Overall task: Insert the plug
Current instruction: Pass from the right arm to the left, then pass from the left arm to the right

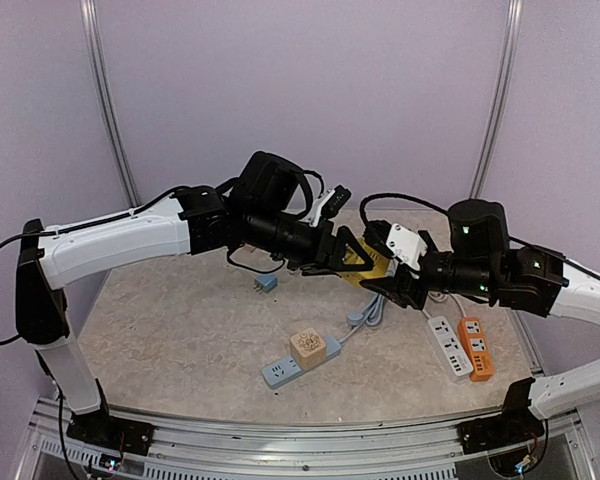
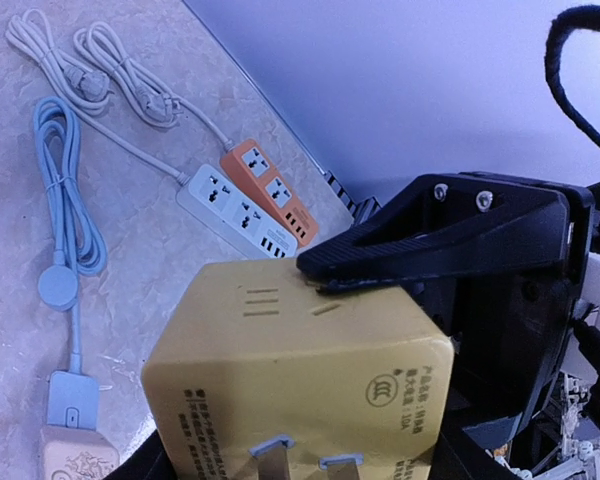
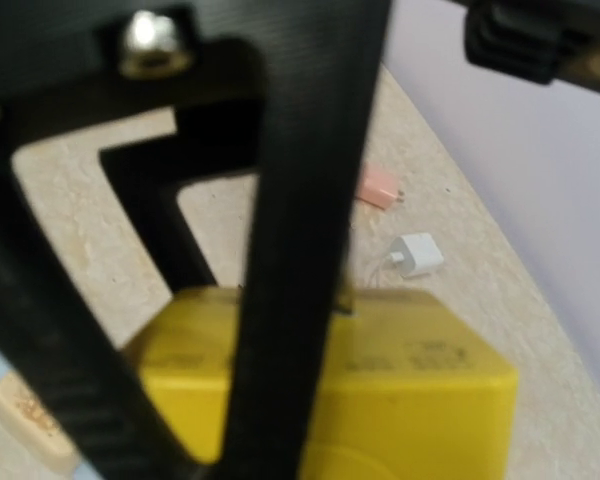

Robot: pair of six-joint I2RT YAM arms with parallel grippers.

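A yellow cube plug [image 1: 372, 266] hangs in the air above the table's middle, between both arms. In the left wrist view the plug [image 2: 290, 360] fills the bottom, its two metal prongs [image 2: 280, 462] facing the camera. My left gripper [image 1: 350, 256] is shut on it, a finger [image 2: 430, 235] of my right gripper pressing on its top face; my left fingers are mostly hidden. My right gripper [image 1: 388, 282] grips the same plug [image 3: 420, 370] from the other side, blurred and partly hidden behind a black finger [image 3: 300, 250].
A blue power strip [image 1: 283, 370] with a tan cube [image 1: 308, 347] plugged in lies near front centre. White [image 1: 447, 345] and orange [image 1: 475, 348] strips lie at the right. A small blue plug [image 1: 266, 284], a white charger [image 3: 417, 254] and coiled cables [image 2: 65, 200] are on the table.
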